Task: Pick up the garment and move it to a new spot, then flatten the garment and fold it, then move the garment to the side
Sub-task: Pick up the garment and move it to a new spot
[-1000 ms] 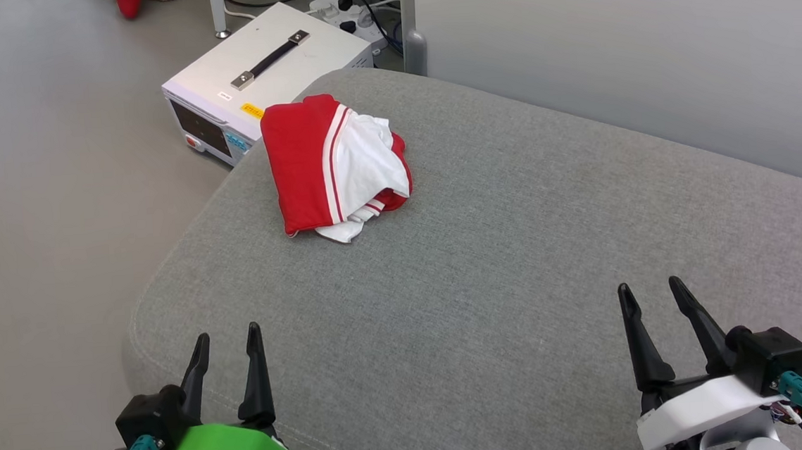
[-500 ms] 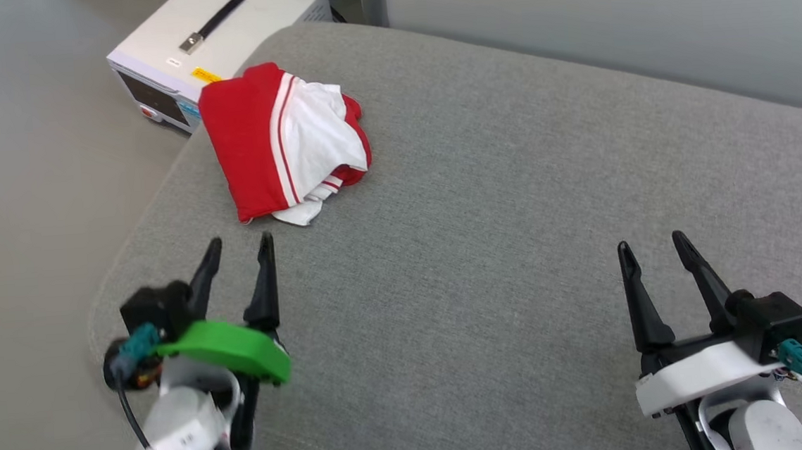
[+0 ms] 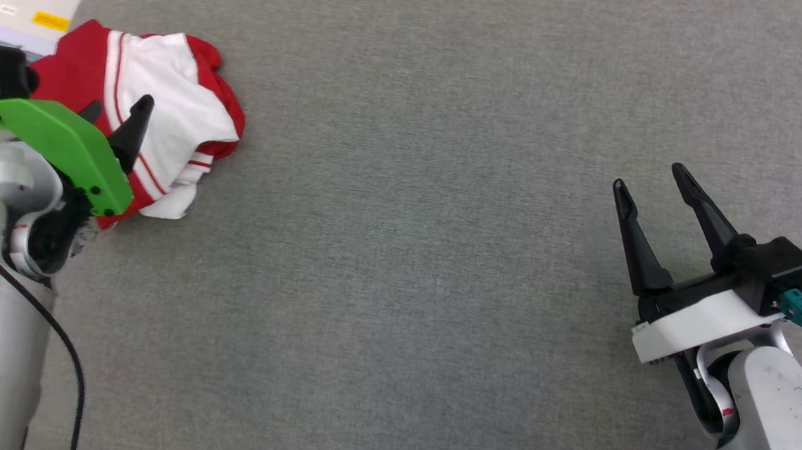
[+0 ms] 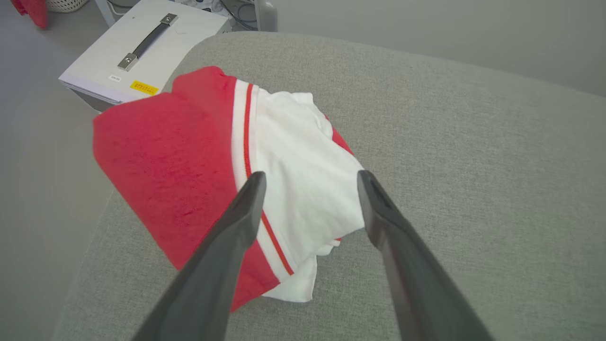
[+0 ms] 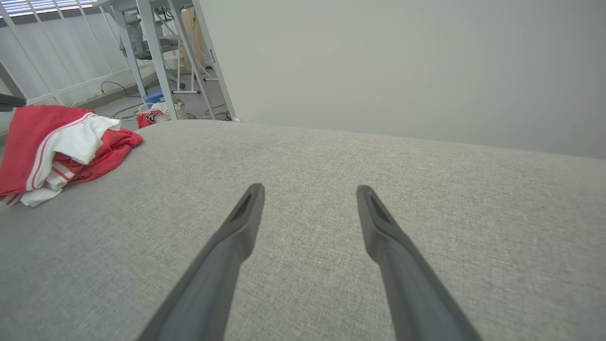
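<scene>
The garment (image 3: 182, 120) lies crumpled at the far left corner of the grey cushion (image 3: 443, 215), red body with a white sleeve and striped trim on top; its printed front is hidden. My left gripper (image 3: 121, 105), under a green cover, hangs open just above it. In the left wrist view the garment (image 4: 184, 151) sits right under the left gripper (image 4: 311, 175), whose fingers straddle the white sleeve. My right gripper (image 3: 647, 176) stands open over bare cushion at the lower right, far from the cloth. The right wrist view has the garment (image 5: 61, 137) at its left and the right gripper (image 5: 307, 189) holding nothing.
A white box with a black handle (image 4: 142, 47) stands on the floor just beyond the cushion's corner, close behind the garment. The cushion's rounded left edge (image 4: 94, 246) drops to the floor. Table legs and cables (image 5: 161, 61) stand further back.
My left arm has reached forward, so its open fingers now hang over the garment. The head camera has tilted down and shifted. The right gripper has stayed open but has moved a little sideways and down.
</scene>
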`<state>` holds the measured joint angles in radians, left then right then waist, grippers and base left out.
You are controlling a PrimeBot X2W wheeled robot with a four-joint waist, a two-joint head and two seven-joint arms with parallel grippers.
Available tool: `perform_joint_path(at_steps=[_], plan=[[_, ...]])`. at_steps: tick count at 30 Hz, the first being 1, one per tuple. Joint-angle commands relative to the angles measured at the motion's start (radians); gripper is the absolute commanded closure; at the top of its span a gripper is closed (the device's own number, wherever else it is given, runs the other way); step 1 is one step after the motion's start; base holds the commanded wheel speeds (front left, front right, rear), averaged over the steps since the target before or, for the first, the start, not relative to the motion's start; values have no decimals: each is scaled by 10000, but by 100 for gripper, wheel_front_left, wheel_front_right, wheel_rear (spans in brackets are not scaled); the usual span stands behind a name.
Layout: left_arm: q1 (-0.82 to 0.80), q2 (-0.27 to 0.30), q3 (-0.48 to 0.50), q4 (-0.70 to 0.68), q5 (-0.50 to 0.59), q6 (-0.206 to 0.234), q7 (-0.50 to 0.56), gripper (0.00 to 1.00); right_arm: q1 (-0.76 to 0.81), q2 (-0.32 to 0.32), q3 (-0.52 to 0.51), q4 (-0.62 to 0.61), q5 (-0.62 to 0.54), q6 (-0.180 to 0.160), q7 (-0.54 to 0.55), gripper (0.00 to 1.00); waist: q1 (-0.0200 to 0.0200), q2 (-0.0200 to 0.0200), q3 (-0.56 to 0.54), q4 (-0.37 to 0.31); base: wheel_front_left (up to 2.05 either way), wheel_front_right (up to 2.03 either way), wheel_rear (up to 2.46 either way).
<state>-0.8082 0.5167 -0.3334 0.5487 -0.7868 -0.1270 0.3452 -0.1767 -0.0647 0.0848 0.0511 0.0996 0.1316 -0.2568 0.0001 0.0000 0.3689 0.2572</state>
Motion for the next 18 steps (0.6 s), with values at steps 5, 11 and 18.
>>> perform_joint_path(at_steps=[5, 11, 18], plan=[[-794, 560, -477, 712, -625, -35, 936, 0, -350, 38, 98, 70, 36, -9, -45, 0, -1, 0, 976, -1106, 0, 0, 0], [-1098, 732, -864, 1508, -764, -36, 1040, 0, -464, 85, 161, 86, 66, -9, -47, 0, -1, 0, 1057, -1242, 0, 0, 0], [-1103, 671, -1276, 1887, -997, -36, 765, 100, -477, 112, 123, 134, 50, -9, -48, 0, -1, 0, 990, -1180, 0, 0, 0]])
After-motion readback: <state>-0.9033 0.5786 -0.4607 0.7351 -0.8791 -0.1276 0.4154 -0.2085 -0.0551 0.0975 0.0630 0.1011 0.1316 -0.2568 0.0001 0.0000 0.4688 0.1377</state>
